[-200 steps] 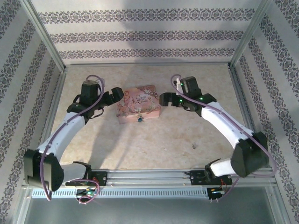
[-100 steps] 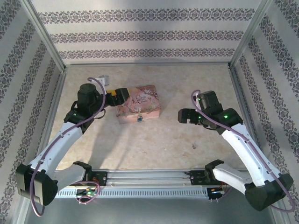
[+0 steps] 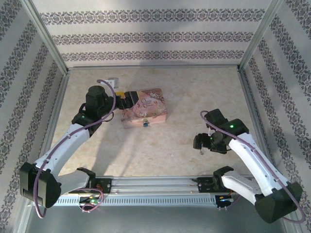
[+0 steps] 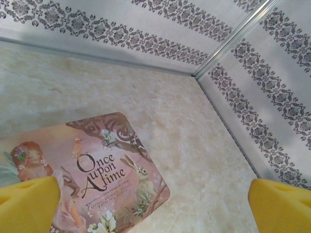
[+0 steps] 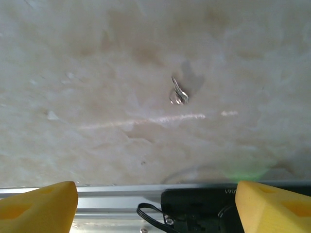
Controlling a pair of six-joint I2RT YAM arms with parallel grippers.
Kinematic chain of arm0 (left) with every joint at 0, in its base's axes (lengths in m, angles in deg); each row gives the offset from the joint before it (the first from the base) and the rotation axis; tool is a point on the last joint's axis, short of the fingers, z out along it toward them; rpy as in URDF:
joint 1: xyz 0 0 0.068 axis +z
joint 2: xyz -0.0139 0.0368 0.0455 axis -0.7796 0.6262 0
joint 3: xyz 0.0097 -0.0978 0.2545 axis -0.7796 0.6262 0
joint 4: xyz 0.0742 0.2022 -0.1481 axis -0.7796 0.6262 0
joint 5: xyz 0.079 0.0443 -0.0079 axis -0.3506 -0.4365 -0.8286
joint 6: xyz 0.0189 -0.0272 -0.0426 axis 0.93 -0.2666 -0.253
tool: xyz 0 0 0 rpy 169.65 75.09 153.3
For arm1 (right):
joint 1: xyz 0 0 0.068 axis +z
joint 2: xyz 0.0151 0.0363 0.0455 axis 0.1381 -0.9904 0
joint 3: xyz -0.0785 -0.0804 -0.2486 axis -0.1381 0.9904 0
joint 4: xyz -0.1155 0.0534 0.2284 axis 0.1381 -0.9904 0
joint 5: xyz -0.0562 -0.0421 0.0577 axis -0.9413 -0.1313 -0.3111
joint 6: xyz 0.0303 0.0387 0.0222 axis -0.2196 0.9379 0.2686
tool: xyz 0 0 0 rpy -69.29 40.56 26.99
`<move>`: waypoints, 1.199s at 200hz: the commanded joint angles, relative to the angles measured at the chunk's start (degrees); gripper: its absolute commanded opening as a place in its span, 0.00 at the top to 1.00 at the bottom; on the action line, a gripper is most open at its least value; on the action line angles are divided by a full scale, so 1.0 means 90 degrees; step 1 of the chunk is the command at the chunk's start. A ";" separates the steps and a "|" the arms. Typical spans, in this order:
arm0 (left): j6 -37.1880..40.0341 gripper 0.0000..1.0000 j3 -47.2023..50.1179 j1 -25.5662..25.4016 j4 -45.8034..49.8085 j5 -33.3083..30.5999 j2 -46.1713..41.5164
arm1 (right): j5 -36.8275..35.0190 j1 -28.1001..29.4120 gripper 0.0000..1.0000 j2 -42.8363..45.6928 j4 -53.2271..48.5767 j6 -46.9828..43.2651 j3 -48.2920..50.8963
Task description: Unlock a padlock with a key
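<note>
The padlock (image 3: 145, 124), tiny and bluish, hangs at the front side of a pink book-shaped box (image 3: 146, 108). My left gripper (image 3: 124, 99) stands open at the box's left end, and the box lid (image 4: 97, 174) lies between and below its yellow fingers (image 4: 26, 204). The key (image 5: 178, 92), a small pale metal sliver with a ring, lies flat on the table. My right gripper (image 3: 201, 142) hovers over it at the near right. Its yellow fingers (image 5: 274, 206) stand wide apart with nothing between them, and the key lies beyond their tips.
The metal rail (image 3: 155, 183) carrying the arm bases runs along the near edge, close under my right gripper (image 5: 155, 208). Patterned walls (image 3: 146, 36) enclose the beige table (image 3: 160, 145) on three sides. A small white block (image 3: 113, 81) is part of the left arm's wrist.
My right arm has swung from the box's right end back to the near right of the table, above the key. The left gripper has stayed at the box's left end.
</note>
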 commanded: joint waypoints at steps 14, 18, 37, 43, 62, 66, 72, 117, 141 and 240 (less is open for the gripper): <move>0.0100 0.01 0.0118 -0.0073 -0.0295 -0.0158 -0.0128 | -0.0009 0.0312 0.21 -0.0280 0.0255 0.0407 0.0405; 0.0097 0.01 0.0131 -0.0069 -0.0297 -0.0164 -0.0140 | -0.0049 0.0361 0.22 -0.0329 0.0312 0.0436 0.0443; 0.0083 0.01 0.0186 -0.0069 -0.0308 -0.0194 -0.0179 | -0.0144 0.0489 0.30 -0.0549 0.0694 0.0565 0.0675; 0.0076 0.01 0.0203 -0.0073 -0.0307 -0.0198 -0.0200 | -0.0156 0.0497 0.32 -0.0631 0.0858 0.0599 0.0750; 0.0061 0.01 0.0215 -0.0070 -0.0275 -0.0189 -0.0247 | -0.0339 0.0490 0.39 -0.0886 0.1201 0.0679 0.0820; 0.0062 0.01 0.0208 -0.0071 -0.0261 -0.0184 -0.0254 | -0.0386 0.0476 0.40 -0.0950 0.1233 0.0679 0.0790; 0.0056 0.01 0.0205 -0.0074 -0.0249 -0.0186 -0.0277 | -0.0444 0.0435 0.40 -0.1003 0.1322 0.0693 0.0785; 0.0044 0.01 0.0195 -0.0069 -0.0141 -0.0223 -0.0443 | -0.0210 -0.0075 0.47 -0.0943 0.2297 0.1192 0.1401; 0.0040 0.01 0.0215 -0.0074 -0.0134 -0.0268 -0.0508 | -0.0470 -0.0350 0.54 -0.0911 0.2419 0.1251 0.1623; 0.0054 0.01 0.0156 -0.0070 -0.0084 -0.0267 -0.0459 | -0.0449 -0.0442 0.67 -0.1126 0.2405 0.1136 0.1702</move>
